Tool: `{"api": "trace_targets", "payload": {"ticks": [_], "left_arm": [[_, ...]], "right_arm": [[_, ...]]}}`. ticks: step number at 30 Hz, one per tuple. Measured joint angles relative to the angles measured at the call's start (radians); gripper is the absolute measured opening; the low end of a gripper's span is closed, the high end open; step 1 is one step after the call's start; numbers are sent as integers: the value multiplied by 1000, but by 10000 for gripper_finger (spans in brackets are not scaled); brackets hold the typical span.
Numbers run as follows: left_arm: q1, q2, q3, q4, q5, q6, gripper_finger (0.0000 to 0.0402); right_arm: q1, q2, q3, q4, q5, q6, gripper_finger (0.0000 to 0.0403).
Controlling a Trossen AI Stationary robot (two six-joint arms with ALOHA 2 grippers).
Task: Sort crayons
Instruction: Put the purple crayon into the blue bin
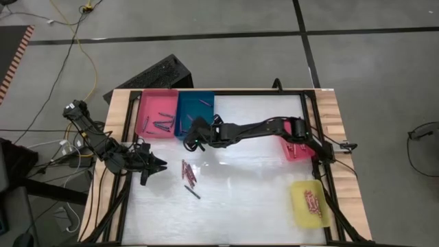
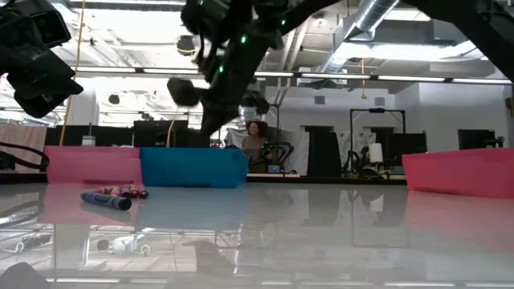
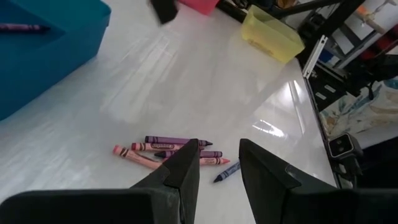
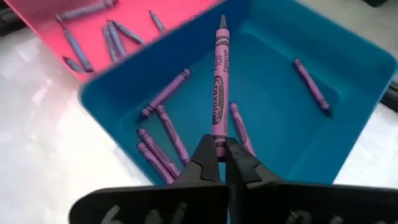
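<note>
Above the blue tray [image 4: 292, 134], the right gripper [image 4: 219, 149] has its jaws clamped on the butt end of a purple crayon [image 4: 218, 81], which sticks straight out ahead of the jaws over the tray's middle. Several purple crayons already lie on the tray floor, so this looks like the drop-off step. To do it well, I would bring the crayon low inside the walls before parting the jaws, and tip it toward flat, so it lands among the others rather than bouncing against the rim or over into the pink tray [image 4: 43, 18] touching its side.

Near the desk's left edge waits the left gripper [image 3: 217, 171], jaws a little apart and holding nothing, aimed at the small unsorted cluster of crayons [image 3: 171, 152] on the white desk [image 1: 254, 199]. One dark crayon [image 1: 192, 191] lies just beside that cluster.

From overhead the held crayon cannot be made out under the right arm. How high it hangs above the tray floor is hard to judge. The level camera shows only the trays' walls, and from overhead the far red tray [image 1: 296, 151] is partly covered by the right arm.
</note>
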Motion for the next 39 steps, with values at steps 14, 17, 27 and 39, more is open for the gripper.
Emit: {"api": "trace_targets", "payload": {"ticks": [14,17,27,39], "left_arm": [[0,2,-1,-6,1,-8,102],[0,2,-1,-6,1,-10,102],[0,2,-1,-6,0,-11,102],[0,2,-2,-8,2,-31,102]], "right_arm": [[-45,30,0,18,-16,42,3],[-53,30,0,15,-18,52,3],[-61,30,0,34,-27,55,4],[-62,100,1,79,-43,51,4]]}}
